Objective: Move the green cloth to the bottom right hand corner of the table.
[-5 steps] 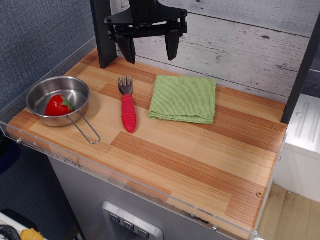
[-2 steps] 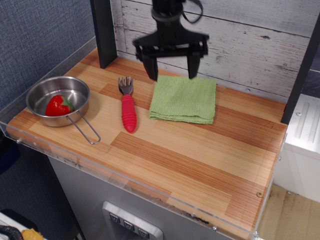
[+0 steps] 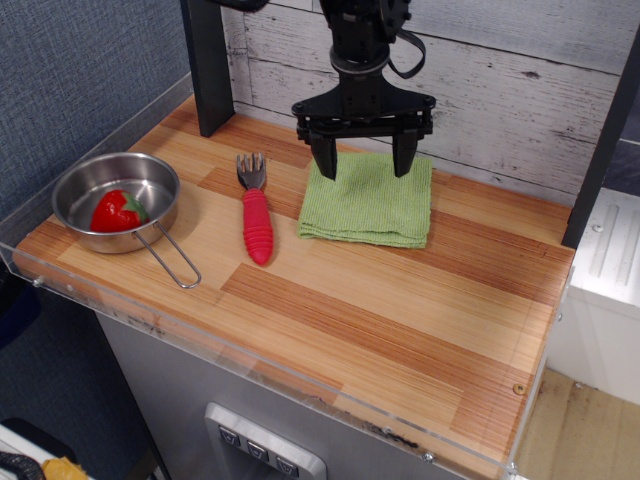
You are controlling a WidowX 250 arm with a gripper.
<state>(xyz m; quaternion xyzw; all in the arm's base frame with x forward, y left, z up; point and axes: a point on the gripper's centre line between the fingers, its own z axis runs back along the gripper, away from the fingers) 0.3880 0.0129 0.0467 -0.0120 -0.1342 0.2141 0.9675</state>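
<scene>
The green cloth (image 3: 368, 203) lies flat and folded on the wooden table (image 3: 400, 310), toward the back and right of centre. My gripper (image 3: 365, 166) hangs over the cloth's far edge with its two black fingers (image 3: 325, 157) spread wide apart. It is open and empty. The fingertips are just above or at the cloth's back edge; I cannot tell if they touch it.
A fork with a red handle (image 3: 256, 217) lies just left of the cloth. A steel pan (image 3: 118, 205) holding a red strawberry (image 3: 117, 212) sits at the left. A dark post (image 3: 205, 65) stands at the back left. A clear acrylic rim (image 3: 300, 385) edges the table.
The gripper has moved right and down from the back left, from above the fork's far end to over the cloth's back edge. The cloth, fork and pan have not moved.
</scene>
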